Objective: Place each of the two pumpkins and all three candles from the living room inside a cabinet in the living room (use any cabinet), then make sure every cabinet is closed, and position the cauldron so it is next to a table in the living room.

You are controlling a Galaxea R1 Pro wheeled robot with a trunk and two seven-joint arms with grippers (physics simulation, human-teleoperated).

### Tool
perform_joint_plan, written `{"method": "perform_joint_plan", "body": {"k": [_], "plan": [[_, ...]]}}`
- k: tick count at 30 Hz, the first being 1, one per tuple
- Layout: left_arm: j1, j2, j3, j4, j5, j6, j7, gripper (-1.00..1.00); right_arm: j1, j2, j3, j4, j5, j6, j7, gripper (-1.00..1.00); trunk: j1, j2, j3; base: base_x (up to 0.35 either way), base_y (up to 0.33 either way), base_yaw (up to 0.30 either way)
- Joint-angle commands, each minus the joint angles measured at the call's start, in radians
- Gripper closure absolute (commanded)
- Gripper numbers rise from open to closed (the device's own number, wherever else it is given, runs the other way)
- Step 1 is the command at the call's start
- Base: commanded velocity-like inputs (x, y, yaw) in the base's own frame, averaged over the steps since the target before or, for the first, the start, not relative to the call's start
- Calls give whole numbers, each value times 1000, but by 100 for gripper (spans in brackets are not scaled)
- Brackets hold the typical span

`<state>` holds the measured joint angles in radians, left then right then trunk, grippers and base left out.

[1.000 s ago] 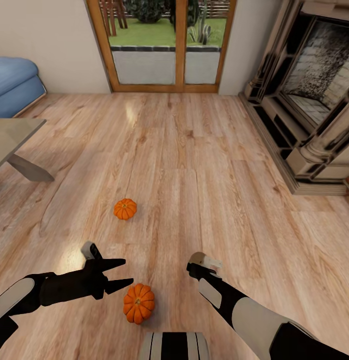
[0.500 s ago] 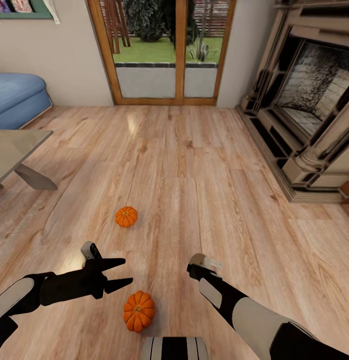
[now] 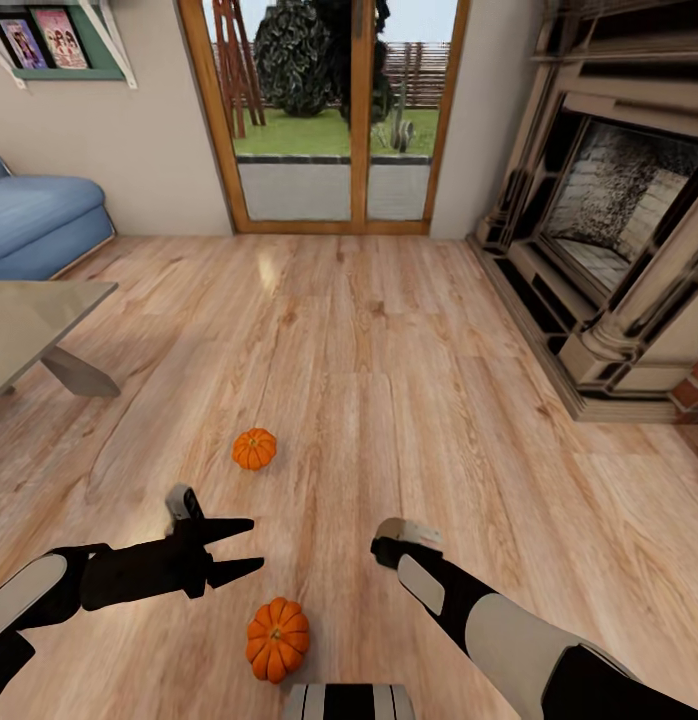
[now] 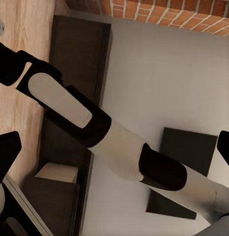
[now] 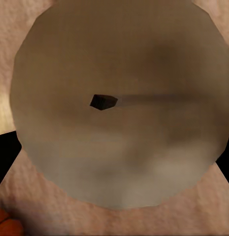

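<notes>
Upward went the head camera's aim over the last second: the whole picture slid down and a wall shelf (image 3: 59, 45) came in at 11 o'clock, while both arms kept their places in the picture and nothing on the floor looked to have shifted by itself.

The wood-plank floor (image 3: 409, 380) lay open through the middle, a wide bare lane running toward 12 o'clock as far as the glazed garden door (image 3: 329, 130). At 2 o'clock the ornate fireplace (image 3: 609, 260) closed off that side, its stepped base edge running along the boards. At 10 o'clock sat the blue sofa (image 3: 39, 220), and nearer, at 9 o'clock, a corner of the table (image 3: 29, 315) jutted in on a slanted grey leg. In the left wrist view the dark-brown cabinet (image 4: 77, 64) stood against a pale wall.

The left gripper (image 3: 254, 543) hung above the floor with its black fingers apart, holding nothing. The near pumpkin (image 3: 278, 638) sat on the floor, just ahead of the robot's base and just below that gripper in the picture. The far pumpkin (image 3: 254, 449) lay farther out at 11 o'clock, well apart from the table edge. The right gripper (image 3: 404, 537) was closed around a candle (image 5: 119, 118), whose pale round top and dark wick faced the right wrist camera.
</notes>
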<state>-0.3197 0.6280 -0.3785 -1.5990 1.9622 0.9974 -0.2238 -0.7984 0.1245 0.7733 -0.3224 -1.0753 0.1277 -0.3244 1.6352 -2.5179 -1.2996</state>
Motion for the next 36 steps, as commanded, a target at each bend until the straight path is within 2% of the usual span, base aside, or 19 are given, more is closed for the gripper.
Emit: {"method": "perform_joint_plan", "body": {"k": [1,12,21,36], "plan": [[-1,1,-2,1,-8,0,-10,-100,-1,0,5,-3,-3,19,-10,100,-1,0,3,0,0,0],[-1,1,1,1,-8,0,-9,-100,-1,5,2,-10,-2,70,-15,100,-6,3,46,0,0,0],[-1,1,0,1,-8,0,-9,-100,-1,10,4,-13,-1,60,-14,100,-10,5,81,0,0,0],[-1,1,0,1,-8,0,-8,-100,-1,6,4,-14,-2,58,-13,100,-16,8,139,-103,0,0]]}}
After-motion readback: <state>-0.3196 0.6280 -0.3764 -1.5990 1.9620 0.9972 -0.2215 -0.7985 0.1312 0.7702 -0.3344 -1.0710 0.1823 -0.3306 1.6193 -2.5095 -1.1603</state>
